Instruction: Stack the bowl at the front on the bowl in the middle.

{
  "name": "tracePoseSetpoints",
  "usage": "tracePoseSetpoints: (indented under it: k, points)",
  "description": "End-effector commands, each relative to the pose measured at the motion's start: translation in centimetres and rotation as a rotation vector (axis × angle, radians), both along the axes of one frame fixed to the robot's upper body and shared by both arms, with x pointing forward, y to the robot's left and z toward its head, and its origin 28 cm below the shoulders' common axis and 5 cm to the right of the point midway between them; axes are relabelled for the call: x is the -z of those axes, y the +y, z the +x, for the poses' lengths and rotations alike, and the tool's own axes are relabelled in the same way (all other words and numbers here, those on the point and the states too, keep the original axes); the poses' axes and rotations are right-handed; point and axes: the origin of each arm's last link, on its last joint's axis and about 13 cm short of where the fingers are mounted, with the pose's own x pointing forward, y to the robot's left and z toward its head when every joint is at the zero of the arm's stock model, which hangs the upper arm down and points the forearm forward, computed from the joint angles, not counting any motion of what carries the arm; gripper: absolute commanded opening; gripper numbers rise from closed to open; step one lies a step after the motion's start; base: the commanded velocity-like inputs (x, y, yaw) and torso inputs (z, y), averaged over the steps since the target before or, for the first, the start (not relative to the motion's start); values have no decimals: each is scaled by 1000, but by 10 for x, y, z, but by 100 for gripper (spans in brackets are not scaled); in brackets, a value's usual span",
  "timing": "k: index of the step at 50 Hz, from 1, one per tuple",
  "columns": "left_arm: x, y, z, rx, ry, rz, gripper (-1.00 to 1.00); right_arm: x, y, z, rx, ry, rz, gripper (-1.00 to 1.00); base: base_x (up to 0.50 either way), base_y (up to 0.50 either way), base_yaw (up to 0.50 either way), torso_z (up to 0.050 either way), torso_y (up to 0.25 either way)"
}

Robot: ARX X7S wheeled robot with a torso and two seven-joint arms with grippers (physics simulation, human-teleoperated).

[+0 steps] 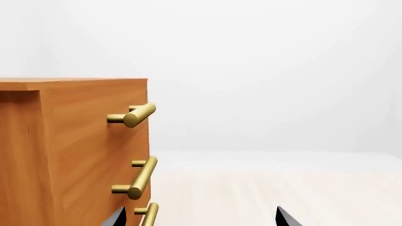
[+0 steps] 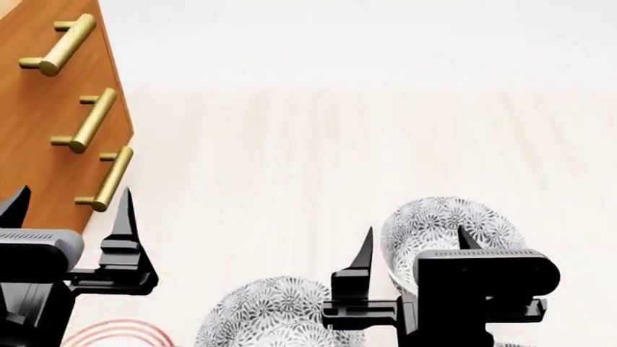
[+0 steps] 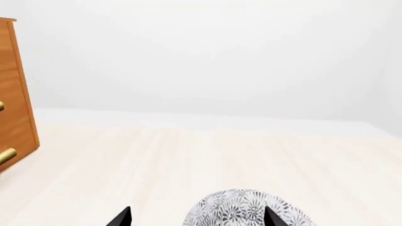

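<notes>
Two grey flower-patterned bowls stand on the pale floor in the head view. One bowl (image 2: 434, 220) is to the right and farther from me. The other bowl (image 2: 270, 314) is nearer, at the lower middle. I cannot tell which is the front one and which the middle one. My right gripper (image 2: 415, 242) hangs open above the near rim of the farther bowl, which also shows in the right wrist view as a bowl (image 3: 242, 209) between the fingertips of the right gripper (image 3: 197, 217). My left gripper (image 2: 69, 206) is open and empty beside the dresser, and the left gripper (image 1: 201, 219) shows the same in its wrist view.
A wooden dresser (image 2: 39, 108) with brass bar handles (image 2: 85, 119) stands at the left, close to my left fingers. It also shows as a dresser (image 1: 75, 150) in the left wrist view. A red-ringed rim (image 2: 121, 334) peeks in at the bottom left.
</notes>
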Motion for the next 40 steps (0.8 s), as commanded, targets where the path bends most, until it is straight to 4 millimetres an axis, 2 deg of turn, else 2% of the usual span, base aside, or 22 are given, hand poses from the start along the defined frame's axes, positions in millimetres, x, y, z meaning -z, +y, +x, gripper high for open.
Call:
tracePoseSetpoints:
  k: [1, 16, 19, 28, 34, 40]
  points:
    - [3, 1, -1, -2, 7, 2, 100, 5, 0, 0, 18, 14, 22, 100, 0, 0, 0, 0, 0]
    - [0, 4, -4, -1, 11, 5, 100, 0, 2, -1, 40, 16, 33, 100, 0, 0, 0, 0, 0]
    - [-3, 5, -5, -2, 7, 7, 100, -16, 0, -1, 77, 0, 29, 100, 0, 0, 0, 0, 0]
    - [-8, 8, -5, -6, 7, 9, 100, -60, -26, 23, 193, 25, 76, 100, 0, 0, 0, 0, 0]
    - [-8, 8, -5, -5, 11, 11, 100, -73, -40, 35, 242, 64, 127, 100, 0, 0, 0, 0, 0]
    - [-5, 8, -1, -4, 15, 13, 100, -75, -53, 44, 271, 111, 151, 100, 0, 0, 0, 0, 0]
